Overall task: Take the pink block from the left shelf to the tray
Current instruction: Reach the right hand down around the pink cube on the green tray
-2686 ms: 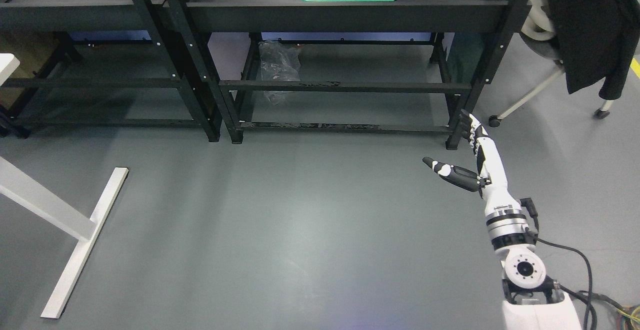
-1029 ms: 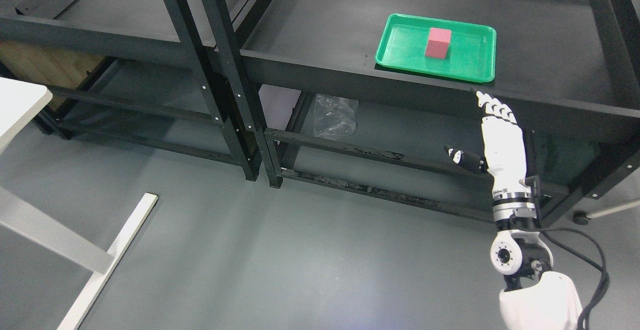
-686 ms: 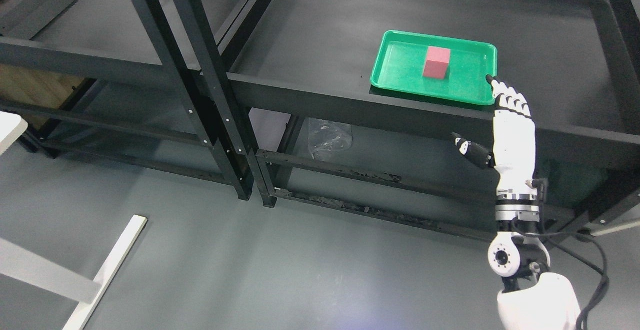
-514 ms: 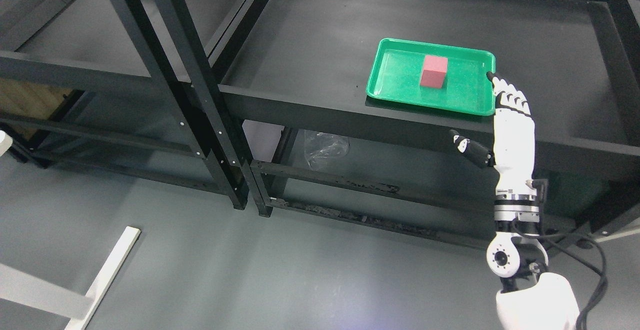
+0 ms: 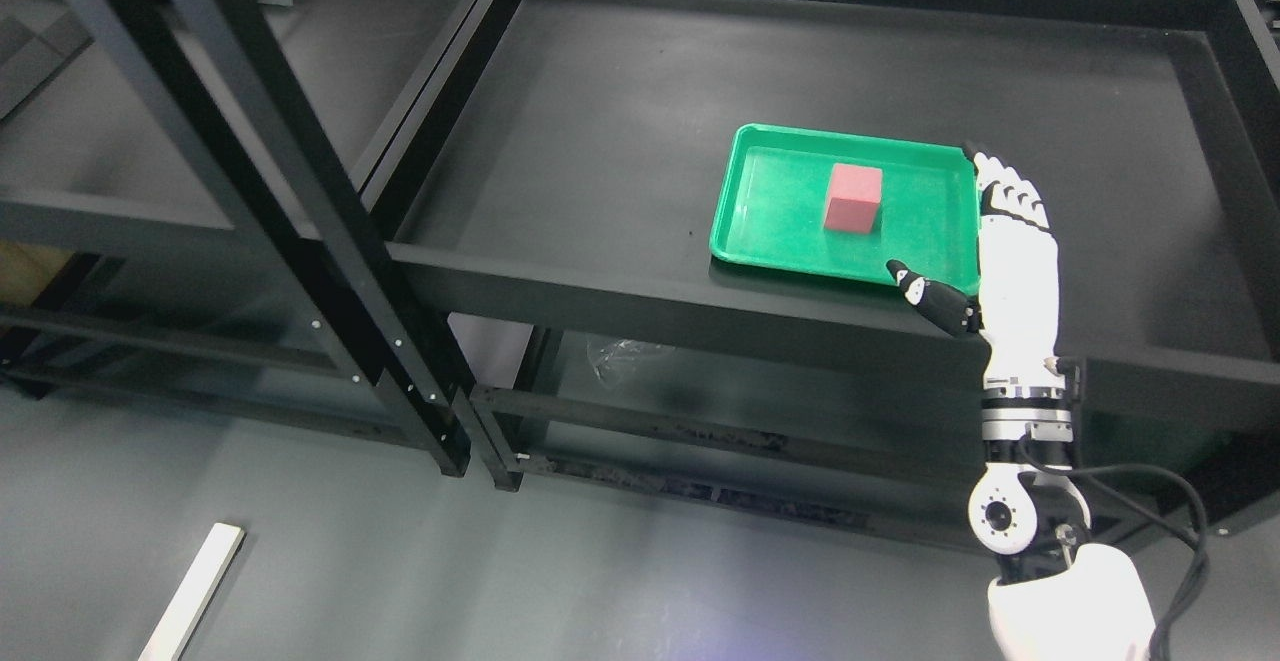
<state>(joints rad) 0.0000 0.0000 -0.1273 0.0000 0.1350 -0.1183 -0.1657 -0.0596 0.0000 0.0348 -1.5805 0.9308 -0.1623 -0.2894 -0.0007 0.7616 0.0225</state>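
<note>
I am looking for words and numbers, and I am not finding any I can read. Nothing with letters, labels, brand names or signs is showing anywhere in my view.

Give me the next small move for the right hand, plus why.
Probably lower and shift the right hand left toward the pink block, so the thumb and fingers can straddle it. The hand is open and empty, raised in front of the green tray, overlapping its right edge, and the block stands upright in the tray, clear of the hand. How high the hand hangs cannot be judged.
</note>
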